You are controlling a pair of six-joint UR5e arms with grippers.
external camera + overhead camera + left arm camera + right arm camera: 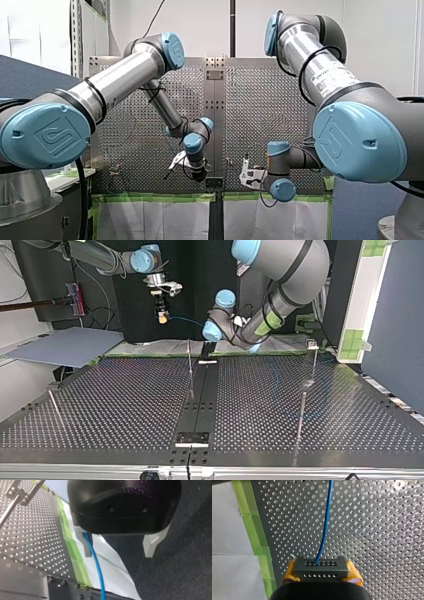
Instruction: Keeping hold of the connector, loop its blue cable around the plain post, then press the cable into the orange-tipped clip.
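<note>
My right gripper (320, 573) is shut on a black connector (321, 568) with rows of small holes, gripped between its yellow pads (289, 573). The blue cable (325, 525) leaves the connector and runs ahead over the perforated plate. In the top view the right gripper (161, 315) hangs beyond the table's far edge, and the cable (187, 321) stretches from it toward my left arm. My left gripper (118, 548) is open; the cable (96, 562) passes just inside one finger (86, 547), with nothing squeezed. Thin posts (189, 356) (302, 415) stand on the table.
Green tape (75, 555) and white sheeting (110, 565) line the table's far edge. A metal-topped post (313, 355) stands at the top view's right, another thin post (54, 405) at its left. A grey board (65, 346) lies beyond the table's left corner.
</note>
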